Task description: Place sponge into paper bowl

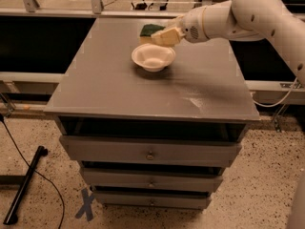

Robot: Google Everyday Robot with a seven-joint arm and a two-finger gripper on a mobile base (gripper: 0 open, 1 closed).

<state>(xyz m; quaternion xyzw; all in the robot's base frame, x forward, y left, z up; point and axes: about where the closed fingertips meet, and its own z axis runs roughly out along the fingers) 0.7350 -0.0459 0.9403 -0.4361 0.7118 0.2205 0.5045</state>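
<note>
Where the grey desk carries it, past mid-top, the white paper bowl sits upright (round, shallow, wide-rimmed). Just behind its far rim, the cream claw is letting go of the sponge, dark green top up, pale yellow beneath.

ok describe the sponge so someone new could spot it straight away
Look at the far end of the grey cabinet top, just behind the white paper bowl. The sponge is the small dark green block there, right at the cream gripper; nothing else nearby is green.
</note>
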